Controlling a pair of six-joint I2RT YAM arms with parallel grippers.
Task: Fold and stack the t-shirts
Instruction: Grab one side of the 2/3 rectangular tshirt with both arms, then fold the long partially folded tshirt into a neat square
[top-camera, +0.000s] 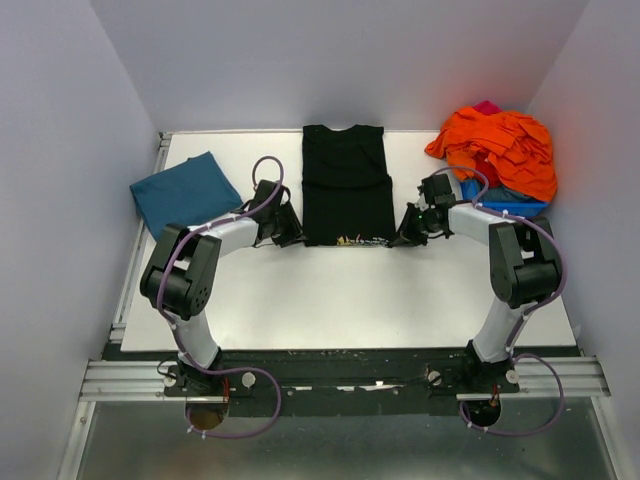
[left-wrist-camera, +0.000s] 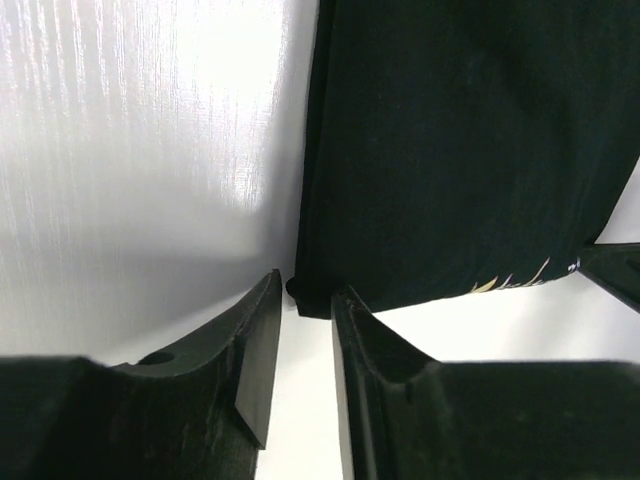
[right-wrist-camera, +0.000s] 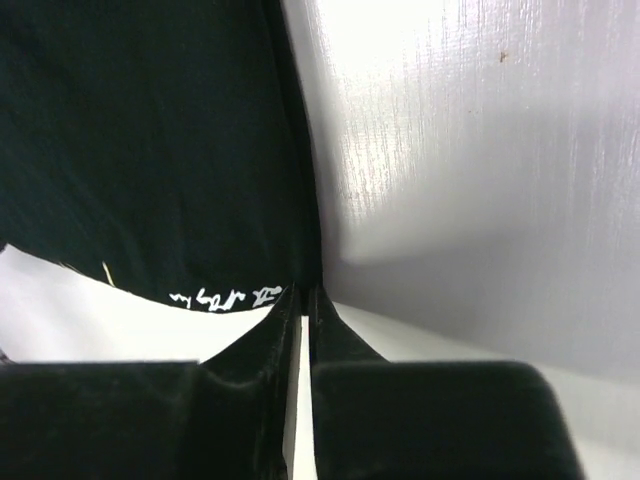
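Observation:
The black t-shirt (top-camera: 346, 185) lies flat at the table's middle back, folded into a narrow strip, with a bit of print at its near hem. My left gripper (top-camera: 292, 236) is at its near left corner. In the left wrist view (left-wrist-camera: 305, 290) the jaws stand a little apart with the shirt's (left-wrist-camera: 470, 150) corner at their tips. My right gripper (top-camera: 405, 236) is at the near right corner. In the right wrist view (right-wrist-camera: 303, 291) it is shut on the shirt's (right-wrist-camera: 150, 130) edge. The teal-blue t-shirt (top-camera: 185, 192) lies folded at the left.
A heap of orange cloth (top-camera: 500, 145) with a pink piece behind it lies on a small blue bin (top-camera: 505, 202) at the back right. White walls close in the left, back and right. The table's near edge (top-camera: 340, 345) runs in front of the arm bases.

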